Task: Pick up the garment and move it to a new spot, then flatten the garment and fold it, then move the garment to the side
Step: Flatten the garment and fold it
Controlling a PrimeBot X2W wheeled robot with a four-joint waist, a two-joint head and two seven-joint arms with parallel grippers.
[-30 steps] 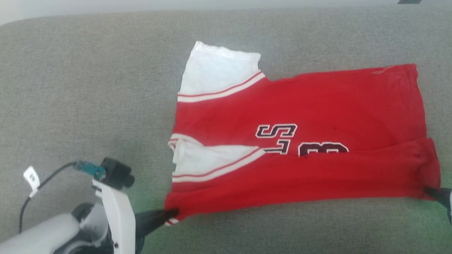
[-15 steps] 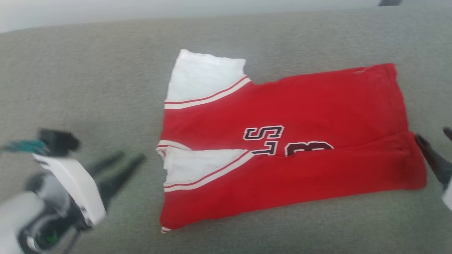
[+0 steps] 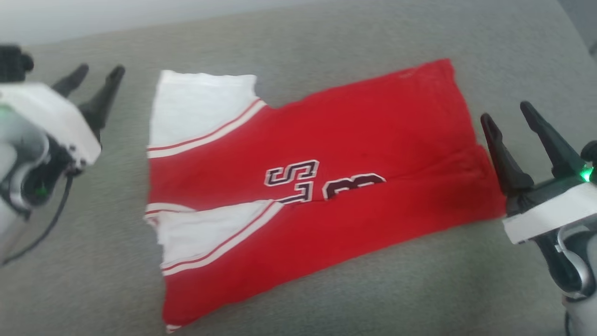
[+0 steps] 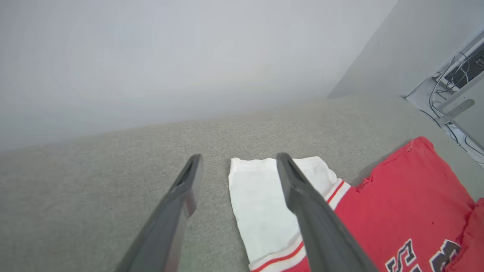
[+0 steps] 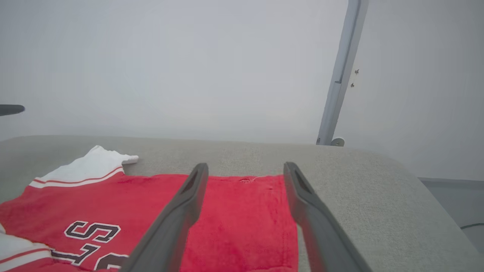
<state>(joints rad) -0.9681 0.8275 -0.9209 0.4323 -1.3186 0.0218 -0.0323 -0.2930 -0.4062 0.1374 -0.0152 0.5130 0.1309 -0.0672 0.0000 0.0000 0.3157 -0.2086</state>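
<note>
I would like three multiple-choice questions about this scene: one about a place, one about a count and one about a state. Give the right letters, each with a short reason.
1. Where does the garment lie?
A) spread on the grey cushioned surface
B) inside a basket
C) hanging from a hook

2. How many white sleeve parts does the head view show?
A) one
B) two
C) four

3. How do the left gripper and the right gripper stand?
A) both shut on cloth
B) both open, holding nothing
C) one open, one shut

Answers:
1 A: the cloth lies flat on the grey fabric.
2 B: one white part is at the far edge and one on the folded-over flap.
3 B: the jaws of each stand wide with nothing between them.
</note>
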